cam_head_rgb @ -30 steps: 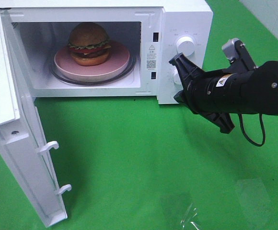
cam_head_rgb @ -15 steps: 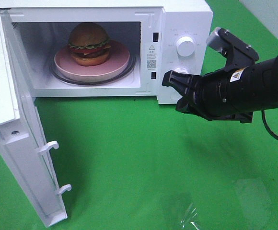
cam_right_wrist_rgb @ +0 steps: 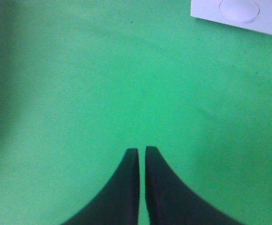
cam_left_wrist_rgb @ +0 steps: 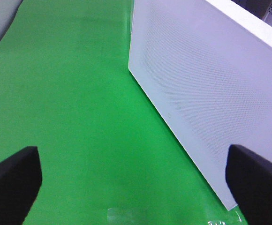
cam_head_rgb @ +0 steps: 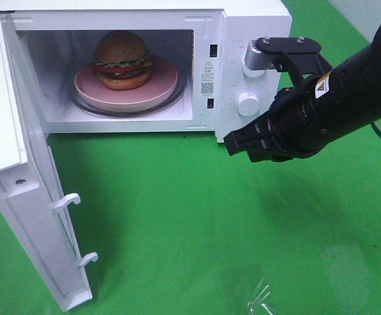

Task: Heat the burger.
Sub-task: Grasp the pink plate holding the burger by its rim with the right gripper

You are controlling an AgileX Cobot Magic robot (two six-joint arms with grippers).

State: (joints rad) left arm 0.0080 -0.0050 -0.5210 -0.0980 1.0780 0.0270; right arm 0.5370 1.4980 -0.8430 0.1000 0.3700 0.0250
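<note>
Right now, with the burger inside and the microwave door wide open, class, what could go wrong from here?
1. The right gripper, shut, hangs close to the lower knob; it may bump or turn it while the door stands open.
2. A hard push on the door could jolt the burger on its pink plate.

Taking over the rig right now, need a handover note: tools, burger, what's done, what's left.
Left tool: open, empty, by the open microwave door.
Right tool: shut, empty, above the green cloth near the lower knob.
Burger: on the pink plate inside the microwave.
Done: burger loaded.
Left: close the door, start heating.
</note>
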